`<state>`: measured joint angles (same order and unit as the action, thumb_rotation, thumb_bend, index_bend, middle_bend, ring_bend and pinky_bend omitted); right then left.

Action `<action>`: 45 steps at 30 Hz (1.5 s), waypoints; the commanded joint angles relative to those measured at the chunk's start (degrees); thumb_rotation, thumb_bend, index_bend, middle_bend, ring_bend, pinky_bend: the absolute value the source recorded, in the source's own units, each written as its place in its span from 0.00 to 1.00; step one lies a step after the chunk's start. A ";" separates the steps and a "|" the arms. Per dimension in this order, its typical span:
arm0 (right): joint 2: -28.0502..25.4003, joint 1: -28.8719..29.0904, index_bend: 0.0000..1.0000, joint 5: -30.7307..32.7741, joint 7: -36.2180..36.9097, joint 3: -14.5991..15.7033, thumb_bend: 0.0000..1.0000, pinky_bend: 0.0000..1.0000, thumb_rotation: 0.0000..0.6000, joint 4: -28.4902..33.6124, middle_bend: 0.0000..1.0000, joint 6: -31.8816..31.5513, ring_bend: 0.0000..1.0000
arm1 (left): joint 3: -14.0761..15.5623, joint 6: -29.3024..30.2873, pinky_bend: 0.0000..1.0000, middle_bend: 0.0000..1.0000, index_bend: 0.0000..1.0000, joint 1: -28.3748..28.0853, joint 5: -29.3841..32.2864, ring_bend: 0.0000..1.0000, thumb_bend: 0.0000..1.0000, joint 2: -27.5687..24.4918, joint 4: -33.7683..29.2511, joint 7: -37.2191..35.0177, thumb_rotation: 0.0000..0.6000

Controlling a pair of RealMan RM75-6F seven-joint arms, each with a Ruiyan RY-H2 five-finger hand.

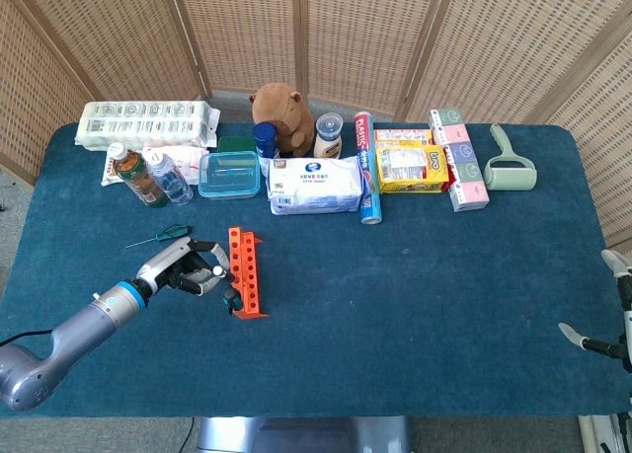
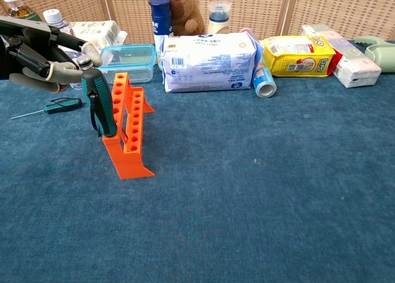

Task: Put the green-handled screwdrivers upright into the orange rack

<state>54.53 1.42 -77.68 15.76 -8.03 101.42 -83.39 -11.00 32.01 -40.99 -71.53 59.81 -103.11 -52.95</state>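
The orange rack [image 1: 247,267] [image 2: 131,130] stands on the blue tablecloth, left of centre. A green-handled screwdriver [image 2: 99,105] [image 1: 233,298] stands upright at the rack's near left end, its tip down in the rack. My left hand [image 1: 188,266] [image 2: 44,56] pinches the top of its handle from the left. A second green-handled screwdriver [image 1: 166,235] [image 2: 59,104] lies flat on the cloth, left of the rack and behind the hand. My right hand [image 1: 607,339] shows only partly at the right edge, fingers spread, holding nothing.
Along the back stand bottles [image 1: 138,175], a clear lidded box [image 1: 229,174], a wipes pack [image 1: 316,185], a capybara plush [image 1: 283,115], a yellow packet [image 1: 412,167], small boxes [image 1: 459,160] and a lint roller [image 1: 510,167]. A folding wicker screen stands behind the table.
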 commanded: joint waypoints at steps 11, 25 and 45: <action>-0.36 -0.22 0.06 -0.28 0.48 0.02 0.08 0.00 1.00 0.24 0.06 -0.32 0.01 | -0.50 0.13 1.00 0.96 0.50 0.24 3.44 0.97 0.47 0.36 -0.36 4.70 1.00; -0.69 -0.41 0.06 -0.40 0.98 -0.02 0.09 0.00 1.00 0.35 0.06 -0.61 0.01 | -1.29 -0.19 1.00 0.96 0.50 0.61 4.63 0.97 0.45 0.46 -0.95 7.63 1.00; -0.83 -0.46 0.06 -0.52 1.09 0.00 0.09 0.00 1.00 0.50 0.06 -0.65 0.01 | -2.50 1.04 0.99 0.96 0.45 2.07 4.48 0.97 0.24 0.50 -1.33 9.08 1.00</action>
<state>53.70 0.96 -78.19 16.84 -8.03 101.91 -84.05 -13.47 33.03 -38.95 -67.10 60.34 -104.43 -43.91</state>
